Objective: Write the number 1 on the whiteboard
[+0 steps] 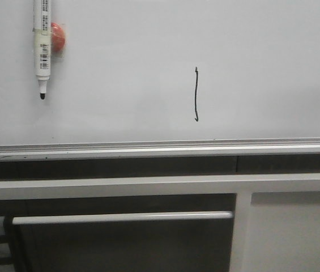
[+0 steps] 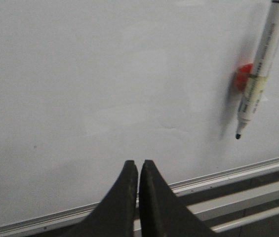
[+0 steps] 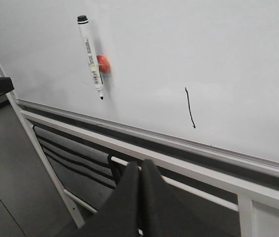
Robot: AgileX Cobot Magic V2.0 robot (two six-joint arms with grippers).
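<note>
**Stroke drawn on the board, marker parked beside it**

Drawn on the whiteboard (image 1: 148,45): the number 1 (image 1: 196,94), a thin black upright stroke, slightly wavy, hooked at its lower end, above the silver rail (image 1: 160,148). Well to the left of the stroke, a white marker (image 1: 42,48) with a barcode label, tip down, against the board in front of a red-orange magnet (image 1: 58,37). Below the rail, a white-framed cabinet (image 1: 284,226) with a pale bar (image 1: 123,217) across a dark opening. Nothing between stroke and camera.

Left gripper (image 2: 138,165) raised toward the board just above the rail, left of the marker, jaws pressed together, nothing held. Right gripper (image 3: 140,165) lower, before the cabinet frame beneath the stroke, jaws likewise closed and empty.
</note>
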